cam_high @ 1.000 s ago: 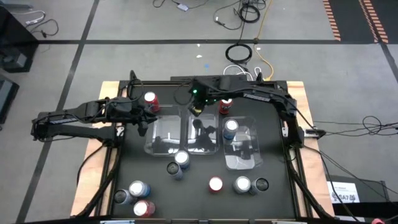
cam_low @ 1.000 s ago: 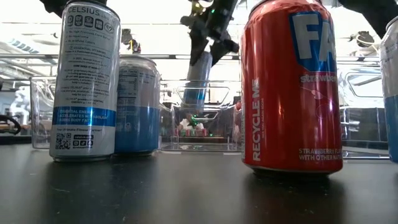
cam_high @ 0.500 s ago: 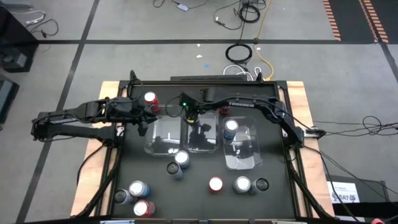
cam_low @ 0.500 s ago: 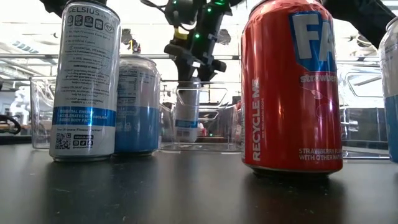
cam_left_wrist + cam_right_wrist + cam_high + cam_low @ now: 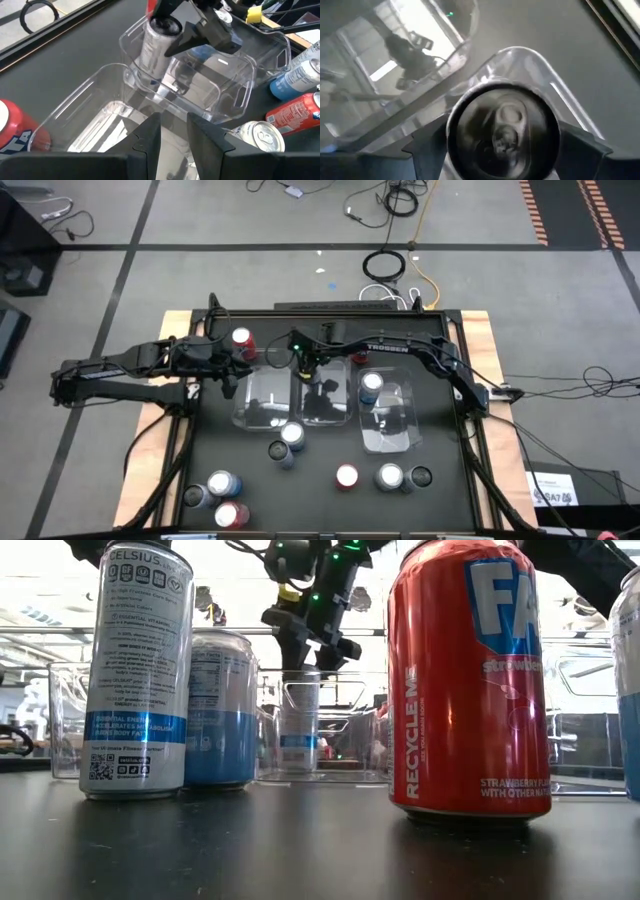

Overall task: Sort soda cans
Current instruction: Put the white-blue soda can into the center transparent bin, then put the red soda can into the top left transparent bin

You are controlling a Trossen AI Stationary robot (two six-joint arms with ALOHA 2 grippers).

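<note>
Since a second ago, we see the right gripper (image 5: 305, 640) has lowered a slim silver-blue can (image 5: 299, 720) into the middle clear bin (image 5: 327, 418), upper centre of the high view. Its fingers now stand parted beside the can's top. Whether they touch it we cannot tell. The left gripper (image 5: 173, 132) hovers narrowly parted, empty. Labels read "CELSIUS" (image 5: 140, 670) and "RECYCLE ME" (image 5: 468, 680).

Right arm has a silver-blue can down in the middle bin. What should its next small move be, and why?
Probably finish opening and lift straight up. The right gripper sits over the silver-blue can, which stands upright inside the middle bin with its base low at the bin floor. The fingers flank the can top, so a sideways pull might tip it.
</note>
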